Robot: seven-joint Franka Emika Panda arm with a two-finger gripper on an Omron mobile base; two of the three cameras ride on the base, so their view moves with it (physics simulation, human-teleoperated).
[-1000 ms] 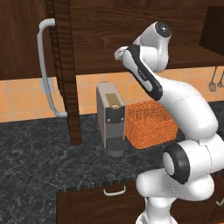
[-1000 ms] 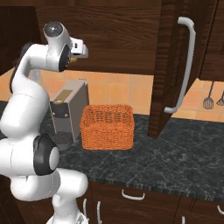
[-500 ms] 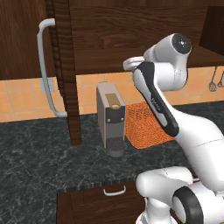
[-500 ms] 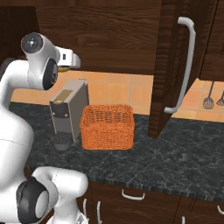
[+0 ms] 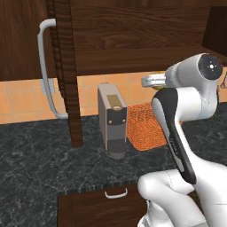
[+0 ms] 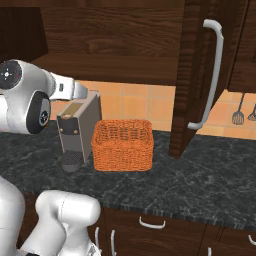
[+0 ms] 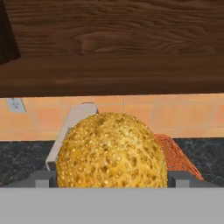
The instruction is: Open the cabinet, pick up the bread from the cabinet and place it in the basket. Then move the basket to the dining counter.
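While spread wide, claw [image 7: 112, 178] grips bread [image 7: 112, 151].

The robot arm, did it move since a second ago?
Yes. In the left base view its elbow swung right, away from the coffee machine, and now covers more of the basket.

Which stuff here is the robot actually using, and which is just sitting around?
Using: the bread in its claw, the orange basket, the brown cabinet.
Sitting around: the coffee machine, the hanging utensils, the low drawer.
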